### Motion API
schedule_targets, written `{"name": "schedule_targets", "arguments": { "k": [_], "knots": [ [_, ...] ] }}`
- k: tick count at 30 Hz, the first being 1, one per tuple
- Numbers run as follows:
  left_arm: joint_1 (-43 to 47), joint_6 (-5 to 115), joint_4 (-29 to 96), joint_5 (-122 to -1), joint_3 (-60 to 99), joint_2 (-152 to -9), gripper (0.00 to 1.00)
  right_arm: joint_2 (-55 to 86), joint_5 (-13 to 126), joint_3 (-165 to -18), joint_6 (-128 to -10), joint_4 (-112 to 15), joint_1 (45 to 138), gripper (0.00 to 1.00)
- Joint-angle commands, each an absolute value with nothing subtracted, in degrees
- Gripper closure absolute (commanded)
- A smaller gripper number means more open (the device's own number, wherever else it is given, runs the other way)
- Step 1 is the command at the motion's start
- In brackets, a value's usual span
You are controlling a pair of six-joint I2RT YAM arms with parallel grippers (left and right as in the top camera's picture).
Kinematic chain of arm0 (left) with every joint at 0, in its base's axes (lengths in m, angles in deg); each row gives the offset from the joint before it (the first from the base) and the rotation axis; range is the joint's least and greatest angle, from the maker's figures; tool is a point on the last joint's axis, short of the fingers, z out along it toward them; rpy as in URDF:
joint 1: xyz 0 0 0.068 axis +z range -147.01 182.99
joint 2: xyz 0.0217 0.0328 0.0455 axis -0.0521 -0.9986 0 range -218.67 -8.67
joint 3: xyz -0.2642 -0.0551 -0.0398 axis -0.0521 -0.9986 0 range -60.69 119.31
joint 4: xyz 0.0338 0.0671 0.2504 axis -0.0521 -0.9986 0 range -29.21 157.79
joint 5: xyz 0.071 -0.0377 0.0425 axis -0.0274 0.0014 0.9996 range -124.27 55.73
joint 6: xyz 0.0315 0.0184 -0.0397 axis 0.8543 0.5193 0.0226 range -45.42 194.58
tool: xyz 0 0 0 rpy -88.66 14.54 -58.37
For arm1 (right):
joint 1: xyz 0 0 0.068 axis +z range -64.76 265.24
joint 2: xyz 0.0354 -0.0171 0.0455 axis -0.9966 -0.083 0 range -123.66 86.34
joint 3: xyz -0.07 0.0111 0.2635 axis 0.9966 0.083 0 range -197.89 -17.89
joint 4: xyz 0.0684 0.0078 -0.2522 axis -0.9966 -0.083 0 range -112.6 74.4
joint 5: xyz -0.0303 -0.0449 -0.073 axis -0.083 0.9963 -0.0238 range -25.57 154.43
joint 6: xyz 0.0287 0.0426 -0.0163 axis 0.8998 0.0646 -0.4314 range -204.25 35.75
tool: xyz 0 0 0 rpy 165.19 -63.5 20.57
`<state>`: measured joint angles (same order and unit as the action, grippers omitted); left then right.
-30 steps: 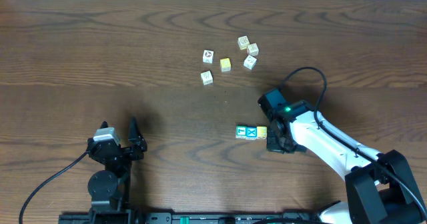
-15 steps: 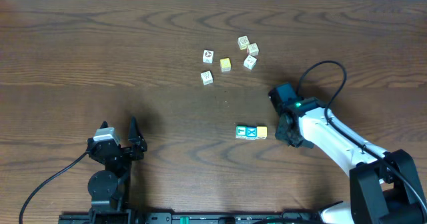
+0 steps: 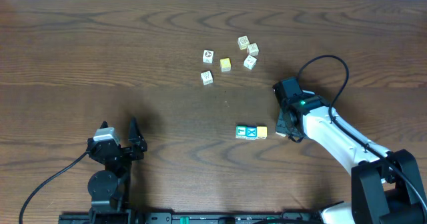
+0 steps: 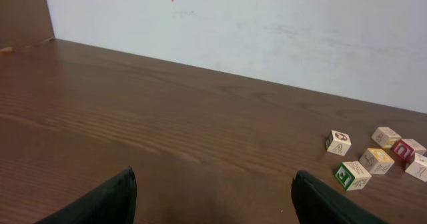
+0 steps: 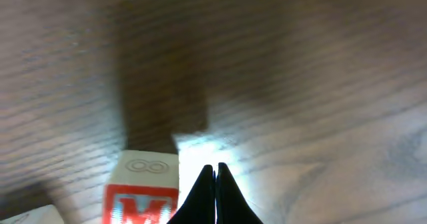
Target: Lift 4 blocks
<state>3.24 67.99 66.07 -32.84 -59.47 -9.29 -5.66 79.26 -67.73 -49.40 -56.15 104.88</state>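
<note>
Teal-green block, blue X block and yellow-orange block sit in a tight row, side against side. I see them on the counter, right of its middle and closer to the near edge than the far one. My right gripper is low over the wood just beyond the yellow-orange end of that row, apart from it. On the right wrist view its fingers are pressed together with nothing between them. The red M block stands on the counter just beside them, the M face toward the camera. I cannot tell whether the finger actually touches it. From overhead I cannot pick that block out; the arm covers the spot.

My left gripper is parked by the near edge on the left side, well apart from every block. On the left wrist view its fingers are spread wide and hold nothing.

Toward the far edge, a loose scatter of cream cubes lies around a pale yellow cube, some of them touching, all well apart from the row
</note>
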Motion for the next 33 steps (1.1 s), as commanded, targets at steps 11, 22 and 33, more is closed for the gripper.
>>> {"name": "schedule_targets", "arguments": {
  "k": [11,22,33],
  "knots": [
    [3.1,67.9,63.6,-32.3,-60.4,-9.0,0.25,-6.0,77.4,-68.5,-57.6,-53.0,104.3,0.99],
    [3.1,67.9,63.6,-32.3,-60.4,-9.0,0.25,-6.0,76.3,-68.5,-59.8,-52.0,104.3,0.99],
    [3.1,67.9,63.6,-32.3,-60.4,-9.0,0.25,-6.0,71.3,-68.5,-62.5,-51.2,104.4,0.99]
  ]
}}
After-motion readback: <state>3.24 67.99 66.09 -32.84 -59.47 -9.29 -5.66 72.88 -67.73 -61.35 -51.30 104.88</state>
